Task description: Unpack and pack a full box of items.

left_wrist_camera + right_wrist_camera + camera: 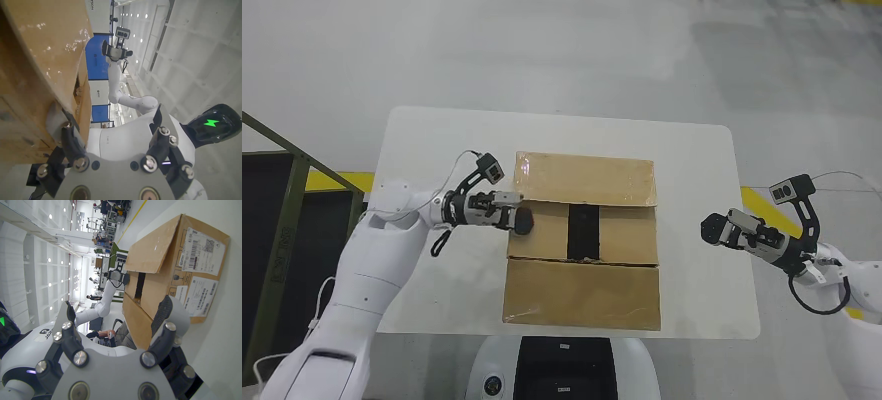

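**Box mid-table, left gripper at its end, right gripper standing off**

On the left, the left gripper [521,220] sits at the left end of the cardboard box [582,180], at top-edge height. Its fingers [56,113] are spread wide and grip nothing; in the left wrist view one of them lies against the cardboard.

The box stands in the middle of the white table [442,140]. Its two long flaps, the far flap [584,178] and the near flap [582,294], are lifted off the top. Between them the short inner flaps lie folded in, with a dark slot [583,232] showing between them. White labels [203,256] cover the box's right end.

On the right, the right gripper [712,228] hangs near the table's right edge, well apart from the box, fingers [164,309] spread and empty.
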Robot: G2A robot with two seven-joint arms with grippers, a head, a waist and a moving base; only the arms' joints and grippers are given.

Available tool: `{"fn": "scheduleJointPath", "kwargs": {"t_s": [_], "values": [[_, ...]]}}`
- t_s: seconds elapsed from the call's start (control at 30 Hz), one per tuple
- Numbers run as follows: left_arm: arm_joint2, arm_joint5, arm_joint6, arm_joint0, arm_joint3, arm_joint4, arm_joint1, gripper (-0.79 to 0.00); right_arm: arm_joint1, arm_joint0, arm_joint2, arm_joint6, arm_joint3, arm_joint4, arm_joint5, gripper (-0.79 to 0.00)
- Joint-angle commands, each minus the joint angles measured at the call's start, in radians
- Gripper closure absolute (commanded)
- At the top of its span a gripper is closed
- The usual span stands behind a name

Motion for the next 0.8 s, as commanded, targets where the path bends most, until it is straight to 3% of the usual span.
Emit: {"fn": "scheduleJointPath", "kwargs": {"t_s": [0.0, 0.77], "values": [[0.003, -0.003, 0.008, -0.006, 0.006, 0.001, -0.001, -0.785, 0.0, 0.0, 0.0, 0.0, 0.0, 0.0, 0.0, -0.785], [0.012, -0.047, 0.095, -0.112, 0.02, -0.099, -0.018, -0.785, 0.0, 0.0, 0.0, 0.0, 0.0, 0.0, 0.0, -0.785]]}}
